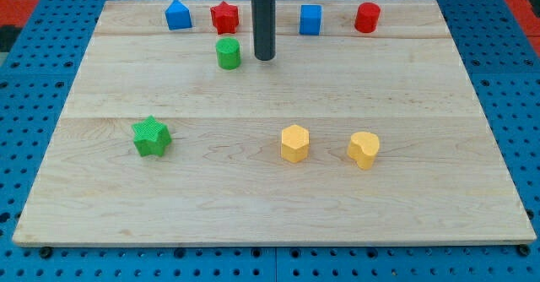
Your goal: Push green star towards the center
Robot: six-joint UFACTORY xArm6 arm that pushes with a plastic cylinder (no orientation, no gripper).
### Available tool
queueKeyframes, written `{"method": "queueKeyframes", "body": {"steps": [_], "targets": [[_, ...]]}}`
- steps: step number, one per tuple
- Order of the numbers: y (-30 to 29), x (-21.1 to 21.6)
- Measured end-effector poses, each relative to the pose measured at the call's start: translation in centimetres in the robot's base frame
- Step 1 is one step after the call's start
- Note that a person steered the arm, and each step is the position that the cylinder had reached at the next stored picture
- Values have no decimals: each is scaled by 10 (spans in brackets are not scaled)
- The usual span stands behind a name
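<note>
The green star (pixel 151 137) lies on the wooden board (pixel 270 189) at the view's lower left. My tip (pixel 265 58) is near the view's top centre, far from the star, up and to its right. A green cylinder (pixel 228 53) stands just left of my tip, with a small gap between them.
Along the view's top edge stand a blue house-shaped block (pixel 178 16), a red star (pixel 224 17), a blue cube (pixel 310 19) and a red cylinder (pixel 367 18). A yellow hexagon (pixel 294 143) and a yellow heart (pixel 364 149) lie at the lower right of centre.
</note>
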State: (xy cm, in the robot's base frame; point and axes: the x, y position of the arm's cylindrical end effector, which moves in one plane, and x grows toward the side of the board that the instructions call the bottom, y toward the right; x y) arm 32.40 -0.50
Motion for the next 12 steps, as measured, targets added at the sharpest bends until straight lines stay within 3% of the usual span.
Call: {"method": "queueKeyframes", "body": {"steps": [2,5,7,10,12], "targets": [[-11,75],[-97,133],[-118,181],[-208,215],[-218,208]]}}
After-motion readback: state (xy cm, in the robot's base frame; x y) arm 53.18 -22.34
